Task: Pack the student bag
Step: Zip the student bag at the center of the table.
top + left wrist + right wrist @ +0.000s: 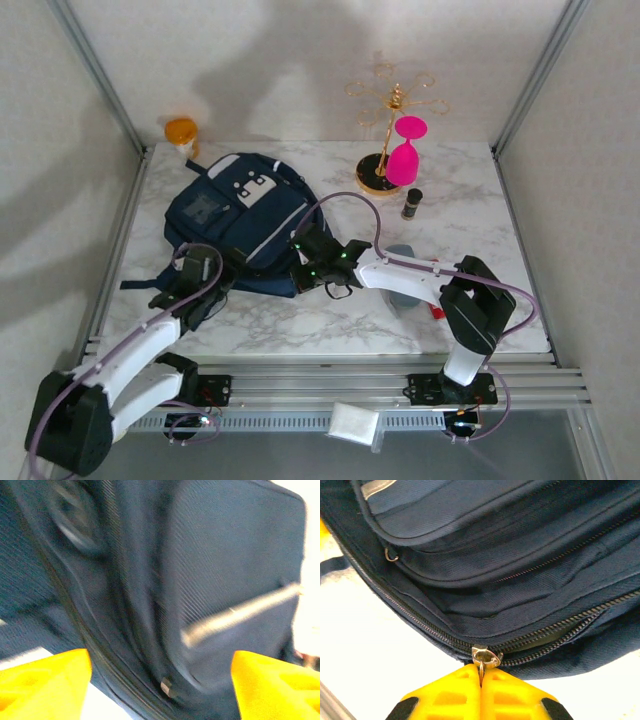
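my right gripper (481, 682) pinched tight on the zipper pull (485, 657) at the near edge of the student bag (240, 215), ready to run the zip | my left gripper (160, 677) spread wide at the bag's near-left corner, holding nothing; likely there to steady it | bag lies flat on the table (470, 200)

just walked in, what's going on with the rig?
Both arms are working on the navy backpack lying flat on the marble table. The right gripper has its jaws shut on a zipper pull at the bag's near edge, with the zipper partly open beside it. The left gripper sits at the bag's near-left corner, jaws wide apart.
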You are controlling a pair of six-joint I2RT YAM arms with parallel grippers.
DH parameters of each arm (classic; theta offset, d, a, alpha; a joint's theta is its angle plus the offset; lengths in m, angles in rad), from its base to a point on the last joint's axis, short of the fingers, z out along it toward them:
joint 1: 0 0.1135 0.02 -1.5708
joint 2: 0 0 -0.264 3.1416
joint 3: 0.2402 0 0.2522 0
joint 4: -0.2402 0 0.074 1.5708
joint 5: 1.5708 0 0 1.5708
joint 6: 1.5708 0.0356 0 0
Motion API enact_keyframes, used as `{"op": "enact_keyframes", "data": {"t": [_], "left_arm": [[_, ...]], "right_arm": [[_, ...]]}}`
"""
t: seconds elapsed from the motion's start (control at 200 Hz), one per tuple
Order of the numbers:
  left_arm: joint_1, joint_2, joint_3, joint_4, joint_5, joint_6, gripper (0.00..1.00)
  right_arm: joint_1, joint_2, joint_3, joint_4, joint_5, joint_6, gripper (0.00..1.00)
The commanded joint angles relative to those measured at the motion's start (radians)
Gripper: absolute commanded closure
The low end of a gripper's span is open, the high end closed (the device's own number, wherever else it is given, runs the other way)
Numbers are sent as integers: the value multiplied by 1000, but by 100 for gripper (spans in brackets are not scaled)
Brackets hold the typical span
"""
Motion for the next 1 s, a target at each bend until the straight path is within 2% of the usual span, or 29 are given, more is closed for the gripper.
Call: {"op": "enact_keyframes", "data": {"t": [0.0, 0.08, 0.165, 0.24, 0.35, 0.491, 0.566, 0.651, 0.806, 0.921, 0.996], "left_arm": [[-126, -73, -74, 46, -53, -264, 20], [-240, -46, -102, 108, -113, -395, 19], [-326, 55, -63, 166, -159, -457, 15], [-350, 177, -21, 251, -142, -464, 13], [-353, 298, 44, 249, -175, -472, 17], [-350, 349, 30, 258, -265, -529, 37], [-344, 369, 52, 237, -293, -482, 50], [-326, 379, 75, 180, -295, -453, 70], [-295, 287, 50, 77, -361, -382, 100], [-254, 185, 50, -84, -399, -287, 100], [-207, 119, 28, -115, -353, -203, 100]], "right_arm": [[6, 12, -20, 60, -80, 10, 100], [5, -1, -40, 77, -78, 6, 100], [7, -9, -54, 89, -79, -2, 100], [6, -5, -62, 91, -82, -4, 100], [6, -9, -84, 110, -77, 3, 100], [6, -18, -103, 113, -49, 7, 100], [6, -18, -101, 94, -24, 1, 100], [2, -25, -99, 66, 39, -8, 100], [-24, -33, -91, 14, 147, -29, 100], [-65, -37, -91, -17, 229, -53, 100], [-110, -43, -107, -19, 234, -61, 100]]}}
